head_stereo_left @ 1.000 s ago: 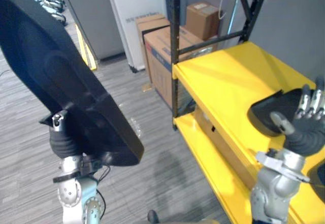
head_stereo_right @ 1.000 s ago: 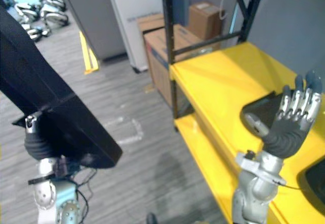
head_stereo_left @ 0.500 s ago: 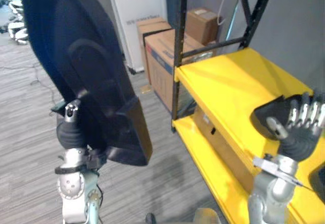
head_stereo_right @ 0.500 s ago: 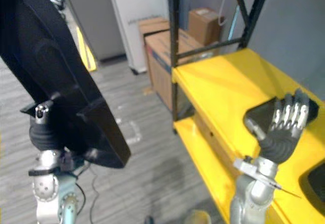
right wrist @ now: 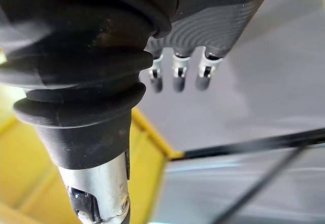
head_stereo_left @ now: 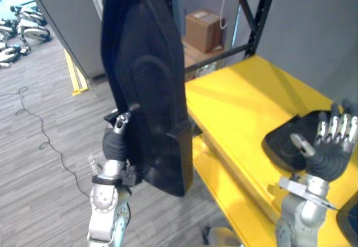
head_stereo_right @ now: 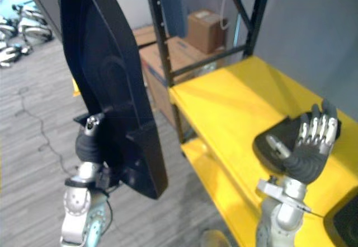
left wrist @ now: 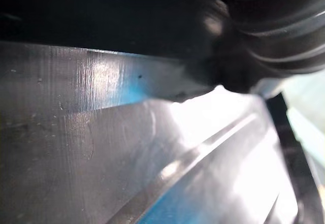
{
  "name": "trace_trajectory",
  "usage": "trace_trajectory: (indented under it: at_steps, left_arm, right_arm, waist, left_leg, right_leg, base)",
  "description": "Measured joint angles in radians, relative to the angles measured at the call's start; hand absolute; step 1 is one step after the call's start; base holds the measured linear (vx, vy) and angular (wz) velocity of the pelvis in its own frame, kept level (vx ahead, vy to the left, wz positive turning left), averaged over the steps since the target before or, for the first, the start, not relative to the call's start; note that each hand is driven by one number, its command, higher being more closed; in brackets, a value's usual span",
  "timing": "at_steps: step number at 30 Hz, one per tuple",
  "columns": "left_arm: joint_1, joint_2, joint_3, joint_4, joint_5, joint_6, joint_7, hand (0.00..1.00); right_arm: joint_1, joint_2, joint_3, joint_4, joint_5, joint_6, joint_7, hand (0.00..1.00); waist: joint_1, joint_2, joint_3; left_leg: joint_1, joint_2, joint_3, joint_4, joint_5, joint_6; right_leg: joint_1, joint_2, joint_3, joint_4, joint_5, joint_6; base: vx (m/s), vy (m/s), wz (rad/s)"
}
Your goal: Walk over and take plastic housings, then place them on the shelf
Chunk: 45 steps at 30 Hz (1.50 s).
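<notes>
Two items: upright housing [head_stereo_left: 146,90] hides left hand [head_stereo_left: 114,143] fingers, which grip it; flat housing [head_stereo_left: 279,141] on yellow shelf [head_stereo_left: 235,101]; right hand [head_stereo_left: 327,157] fingers straight.

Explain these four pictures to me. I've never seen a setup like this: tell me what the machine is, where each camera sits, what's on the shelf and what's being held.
This is a two-legged humanoid robot with two arms and fingered hands. The two wide pictures come from twin cameras on its head, looking down; they show one scene from slightly different spots. The two close-ups come from a camera on each wrist. The left hand carries a large black plastic housing, standing upright, beside a yellow shelf. The left wrist picture shows that housing's shiny surface from very close. The right hand is raised, open and holding nothing, next to a smaller black housing that lies on the shelf. Cardboard boxes stand behind the shelf's dark frame.
</notes>
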Motion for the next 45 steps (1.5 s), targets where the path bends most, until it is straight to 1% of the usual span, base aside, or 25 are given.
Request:
trace_trajectory:
  at_steps: [3,5,7,8,9,10,11,12,13,14,16,18,20,21,22,23,24,27,29,32,37,39,42,44,45]
  left_arm:
    - [0.000,0.004,0.012,0.000,-0.008,-0.006,-0.010,1.00]
    - [-0.001,0.006,0.028,0.010,-0.011,-0.005,-0.025,1.00]
    - [0.001,0.009,0.077,0.016,-0.037,-0.007,-0.038,1.00]
    - [0.001,0.009,0.091,0.016,-0.038,-0.008,-0.037,1.00]
    - [0.001,0.012,0.108,0.016,-0.039,-0.010,-0.034,1.00]
    - [0.010,0.014,0.110,0.012,-0.041,-0.016,-0.032,1.00]
    - [0.018,0.029,0.111,0.013,-0.047,-0.020,-0.032,1.00]
    - [0.018,0.044,0.109,0.015,-0.048,-0.020,-0.032,1.00]
    - [0.019,0.076,0.097,0.016,-0.066,-0.020,-0.036,1.00]
    - [0.015,0.105,0.083,0.016,-0.088,-0.019,-0.036,1.00]
    - [0.005,0.123,0.083,0.014,-0.087,-0.015,-0.022,1.00]
    - [0.005,0.127,0.086,0.012,-0.085,-0.010,0.002,1.00]
    - [0.012,0.120,0.095,0.003,-0.066,-0.006,0.045,1.00]
    - [0.013,0.118,0.099,0.002,-0.066,-0.006,0.048,1.00]
    - [0.020,0.116,0.124,0.005,-0.066,-0.006,0.049,1.00]
    - [0.026,0.112,0.136,0.013,-0.066,-0.006,0.050,1.00]
    - [0.058,0.092,0.175,0.030,-0.067,-0.009,0.051,1.00]
    - [0.067,0.056,0.215,0.058,-0.068,-0.023,0.065,1.00]
    - [0.067,0.017,0.233,0.091,-0.065,-0.026,0.086,1.00]
    - [0.059,-0.016,0.228,0.110,-0.066,-0.026,0.087,1.00]
    - [-0.001,-0.015,0.252,0.145,-0.035,-0.003,0.137,1.00]
    - [-0.016,-0.001,0.276,0.172,0.005,0.039,0.145,1.00]
    - [-0.096,0.074,0.292,0.277,0.058,0.137,0.153,1.00]
    - [-0.150,0.136,0.298,0.349,0.094,0.208,0.164,1.00]
    - [-0.208,0.201,0.304,0.424,0.118,0.289,0.167,1.00]
  right_arm:
    - [-0.015,-0.001,0.021,-0.013,-0.001,-0.016,0.001,0.00]
    - [-0.039,-0.001,0.021,-0.010,-0.005,-0.016,-0.003,0.00]
    - [-0.111,-0.018,0.020,0.021,-0.080,-0.021,-0.044,0.00]
    - [-0.133,-0.030,0.019,0.039,-0.101,-0.021,-0.057,0.00]
    - [-0.166,-0.059,0.013,0.067,-0.147,-0.021,-0.111,0.00]
    - [-0.181,-0.090,0.002,0.070,-0.174,-0.021,-0.157,0.00]
    - [-0.178,-0.086,-0.010,0.070,-0.199,-0.022,-0.192,0.00]
    - [-0.170,-0.073,-0.022,0.070,-0.213,-0.021,-0.221,0.00]
    - [-0.134,-0.041,-0.069,0.060,-0.251,-0.017,-0.272,0.00]
    - [-0.101,-0.011,-0.121,0.037,-0.280,-0.006,-0.316,0.00]
    - [-0.052,0.024,-0.184,-0.021,-0.296,0.009,-0.374,0.00]
    - [-0.007,0.052,-0.208,-0.070,-0.286,0.033,-0.400,0.00]
    - [0.062,0.075,-0.234,-0.094,-0.247,0.085,-0.403,0.00]
    - [0.076,0.079,-0.246,-0.087,-0.247,0.103,-0.410,0.00]
    - [0.097,0.088,-0.266,-0.052,-0.252,0.139,-0.432,0.00]
    - [0.108,0.092,-0.283,-0.022,-0.259,0.151,-0.443,0.00]
    - [0.114,0.092,-0.346,0.111,-0.296,0.193,-0.489,0.00]
    - [0.108,0.091,-0.418,0.270,-0.320,0.229,-0.552,0.00]
    - [0.110,0.090,-0.481,0.358,-0.315,0.248,-0.575,0.00]
    - [0.118,0.071,-0.546,0.477,-0.313,0.274,-0.567,0.00]
    - [0.117,0.065,-0.556,0.692,-0.305,0.277,-0.502,0.00]
    - [0.122,0.065,-0.557,0.760,-0.264,0.277,-0.445,0.00]
    - [0.130,0.064,-0.542,0.916,-0.180,0.285,-0.285,0.00]
    - [0.130,0.064,-0.504,1.012,-0.178,0.318,-0.184,0.00]
    - [0.130,0.064,-0.456,1.098,-0.179,0.367,-0.100,0.00]
  waist:
    - [0.019,-0.004,-0.001]
    - [0.025,-0.025,0.002]
    - [0.030,-0.049,0.007]
    - [0.034,-0.048,0.007]
    - [0.048,-0.037,-0.001]
    - [0.057,-0.005,-0.020]
    - [0.049,-0.022,-0.031]
    - [0.043,-0.047,-0.033]
    - [0.033,-0.091,-0.045]
    - [0.019,-0.108,-0.054]
    - [0.015,-0.115,-0.056]
    - [0.016,-0.113,-0.054]
    - [0.010,-0.113,-0.056]
    - [0.005,-0.111,-0.056]
    - [-0.011,-0.114,-0.054]
    - [-0.011,-0.114,-0.054]
    - [-0.013,-0.111,-0.056]
    - [-0.008,-0.097,-0.049]
    - [-0.021,-0.042,-0.030]
    - [-0.044,0.009,-0.043]
    - [-0.033,0.008,-0.042]
    - [-0.033,0.001,-0.038]
    - [-0.036,-0.017,-0.026]
    - [-0.036,-0.033,-0.029]
    - [-0.037,-0.045,-0.030]
  left_leg:
    - [-0.029,0.022,0.000,-0.029,-0.044,0.046]
    - [-0.036,-0.029,-0.037,-0.212,-0.049,0.051]
    - [-0.049,-0.107,-0.208,-0.447,-0.038,0.039]
    - [-0.048,-0.116,-0.256,-0.485,-0.033,0.032]
    - [-0.037,-0.116,-0.331,-0.554,0.001,0.013]
    - [-0.017,-0.107,-0.361,-0.601,0.066,-0.011]
    - [-0.003,-0.112,-0.349,-0.575,-0.002,-0.153]
    - [-0.005,-0.132,-0.329,-0.556,-0.018,-0.166]
    - [-0.003,-0.164,-0.295,-0.540,-0.038,-0.141]
    - [-0.001,-0.171,-0.265,-0.542,-0.043,-0.134]
    - [0.024,-0.157,-0.184,-0.548,-0.054,-0.114]
    - [0.071,-0.137,-0.069,-0.550,-0.067,-0.092]
    - [0.121,-0.110,0.065,-0.563,-0.084,-0.065]
    - [0.129,-0.104,0.091,-0.574,-0.091,-0.059]
    - [0.135,-0.094,0.139,-0.586,-0.101,-0.061]
    - [0.137,-0.089,0.165,-0.587,-0.101,-0.061]
    - [0.145,-0.084,0.227,-0.587,-0.101,-0.061]
    - [0.141,-0.078,0.282,-0.577,-0.098,-0.072]
    - [0.145,-0.054,0.303,-0.579,-0.089,-0.099]
    - [0.182,-0.041,0.320,-0.624,-0.059,-0.120]
    - [0.216,-0.060,0.329,-0.697,-0.027,-0.120]
    - [0.216,-0.069,0.325,-0.701,-0.025,-0.120]
    - [0.233,-0.089,0.303,-0.714,-0.019,-0.118]
    - [0.232,-0.103,0.303,-0.719,-0.018,-0.117]
    - [0.231,-0.115,0.302,-0.719,-0.018,-0.117]
  right_leg:
    - [0.065,-0.019,0.072,0.003,-0.031,0.001]
    - [0.073,-0.063,0.134,0.006,-0.037,0.010]
    - [0.048,-0.117,0.224,0.041,-0.054,0.038]
    - [0.035,-0.120,0.252,0.059,-0.062,0.050]
    - [0.014,-0.121,0.308,0.094,-0.088,0.089]
    - [-0.004,-0.113,0.359,0.126,-0.127,0.139]
    - [-0.008,-0.137,0.384,0.140,-0.155,0.175]
    - [-0.011,-0.162,0.396,0.149,-0.158,0.181]
    - [-0.034,-0.201,0.402,0.157,-0.124,0.219]
    - [-0.053,-0.213,0.402,0.150,-0.059,0.247]
    - [-0.088,-0.216,0.394,0.136,0.044,0.286]
    - [-0.114,-0.224,0.344,0.128,0.128,0.290]
    - [-0.127,-0.236,0.222,0.055,0.216,0.244]
    - [-0.135,-0.236,0.195,0.042,0.224,0.228]
    - [-0.165,-0.235,0.149,0.079,0.187,0.183]
    - [-0.180,-0.233,0.120,0.104,0.166,0.163]
    - [-0.183,-0.236,0.056,0.117,0.123,0.147]
    - [-0.165,-0.233,-0.008,0.007,0.116,0.155]
    - [-0.137,-0.205,-0.016,-0.085,0.149,0.209]
    - [-0.126,-0.170,-0.010,-0.100,0.154,0.197]
    - [-0.130,-0.151,0.017,-0.131,0.175,0.180]
    - [-0.126,-0.154,0.022,-0.148,0.189,0.182]
    - [-0.095,-0.169,0.019,-0.170,0.199,0.193]
    - [-0.095,-0.181,0.019,-0.182,0.204,0.201]
    - [-0.088,-0.192,0.022,-0.197,0.217,0.208]
  base:
    - [0.39,0.107,-0.73]
    - [0.39,0.237,-0.83]
    - [0.28,0.325,-1.02]
    - [0.27,0.415,-1.32]
    - [0.27,0.490,-1.46]
    - [0.26,0.532,-1.48]
    - [0.25,0.563,-0.95]
    - [0.20,0.516,-0.53]
    - [0.20,0.552,-0.39]
    - [0.13,0.403,-0.46]
    - [0.09,0.337,-0.94]
    - [0.05,0.271,-1.46]
    - [-0.05,0.226,-1.49]
    - [-0.09,0.141,-1.24]
    - [-0.06,0.052,-0.92]
    - [-0.10,0.038,-1.28]
    - [-0.08,0.010,-1.06]
    - [-0.03,-0.068,-0.75]
    - [-0.02,-0.132,-0.46]
    - [0.04,-0.121,-0.20]
    - [-0.02,-0.062,-0.19]
    - [-0.02,0.008,-0.13]
    - [-0.02,0.032,0.07]
    - [-0.03,0.056,0.03]
    - [-0.01,0.058,0.00]
